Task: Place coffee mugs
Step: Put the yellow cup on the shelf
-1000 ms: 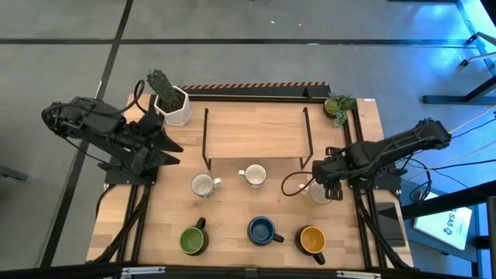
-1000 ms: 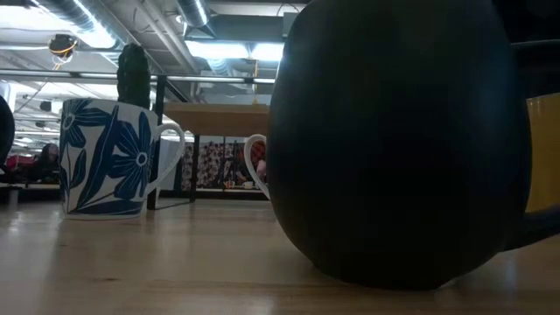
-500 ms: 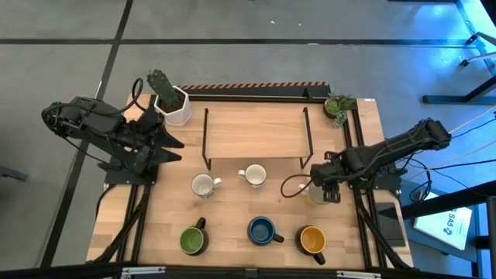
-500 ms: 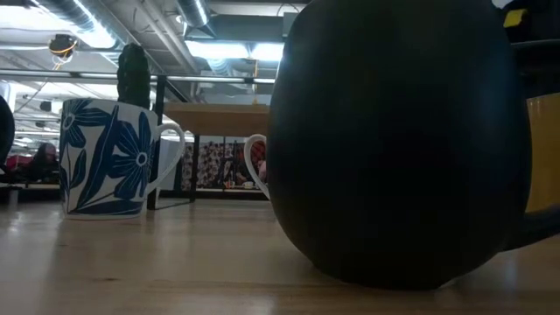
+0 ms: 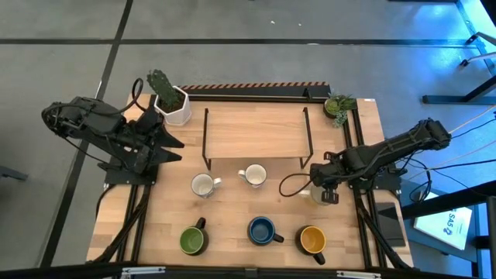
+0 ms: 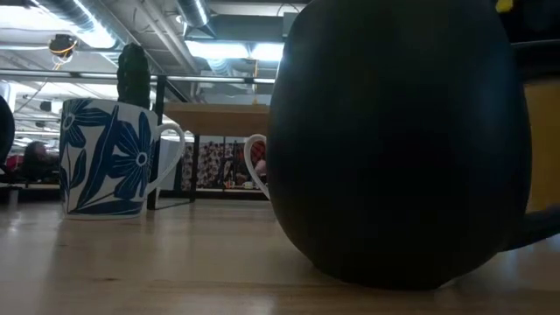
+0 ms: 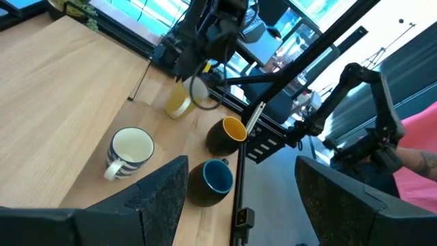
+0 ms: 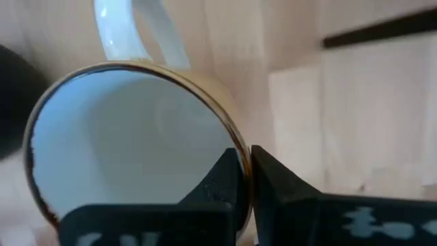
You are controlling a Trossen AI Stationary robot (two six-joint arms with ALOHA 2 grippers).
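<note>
A cream coffee mug [image 5: 316, 194] stands at the table's right, and my right gripper [image 5: 321, 187] is shut on it. Two white mugs [image 5: 203, 185] [image 5: 253, 175] stand before the wooden rack [image 5: 256, 130]. Three dark mugs line the near edge: green inside [image 5: 193, 241], blue inside [image 5: 261, 230], orange inside [image 5: 312, 239]. The low view shows a blue-patterned mug [image 6: 109, 157] and a dark mug [image 6: 402, 140] up close. My left gripper [image 7: 242, 174] waits open at the table's left, touching nothing. My right gripper pinches the cream mug's rim [image 8: 240, 156], one finger inside the cup and one outside, a quarter turn from the handle [image 8: 130, 31]. The fingers come from above, pointing almost straight down. In the left wrist view the mug [image 7: 177, 104] sits on the table.
A white hexagonal pot with a cactus [image 5: 170, 101] stands at the far left corner and a small leafy plant [image 5: 339, 105] at the far right. The rack's dark legs [image 5: 307, 139] rise just beyond my right gripper. Bare wood lies between the two mug rows.
My right gripper has come down a little over the cream mug, and its fingers have closed on the rim. The mug stays where it stood.
</note>
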